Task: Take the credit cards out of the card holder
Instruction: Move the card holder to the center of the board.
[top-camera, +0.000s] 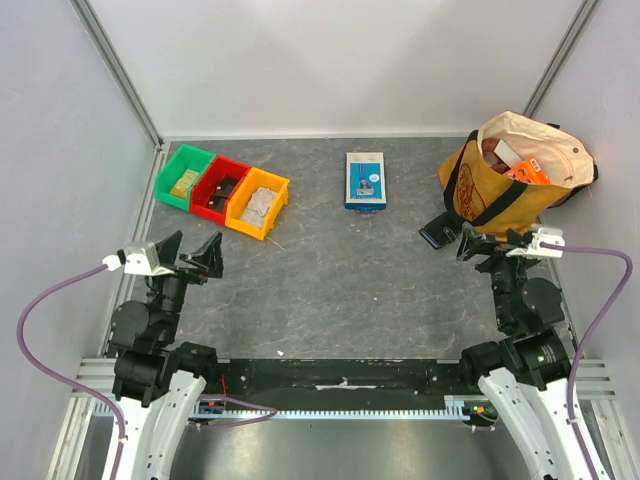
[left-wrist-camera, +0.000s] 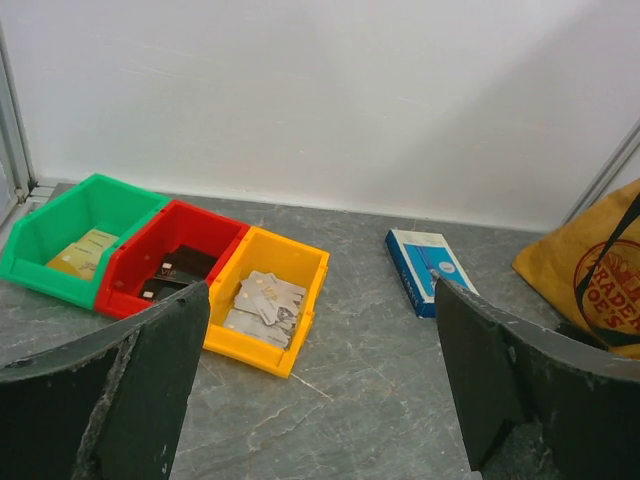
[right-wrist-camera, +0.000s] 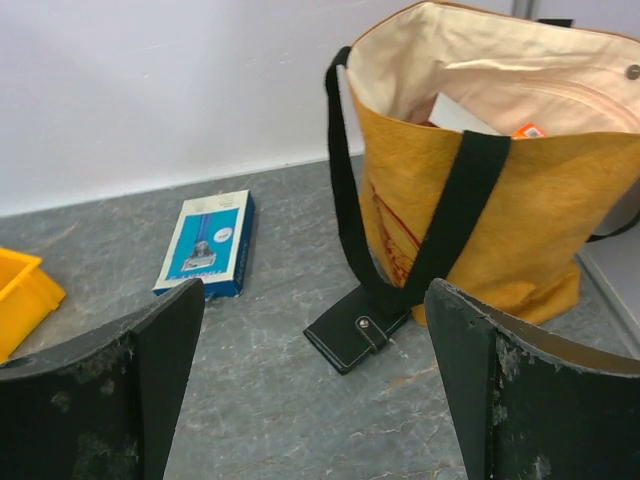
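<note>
The card holder (top-camera: 440, 232) is a flat black wallet held closed by a snap strap. It lies on the grey table against the foot of the yellow bag, partly under the bag's black strap. It shows clearly in the right wrist view (right-wrist-camera: 356, 334). No credit cards show in or beside it. My right gripper (top-camera: 492, 245) is open and empty, just right of and nearer than the holder, which lies ahead between its fingers (right-wrist-camera: 318, 300). My left gripper (top-camera: 190, 252) is open and empty at the left, below the bins (left-wrist-camera: 320, 300).
A yellow tote bag (top-camera: 512, 180) with items inside stands at the back right. A blue-and-white box (top-camera: 365, 180) lies at the back middle. Green (top-camera: 183, 177), red (top-camera: 220, 190) and yellow (top-camera: 257, 203) bins at the back left hold different small items.
</note>
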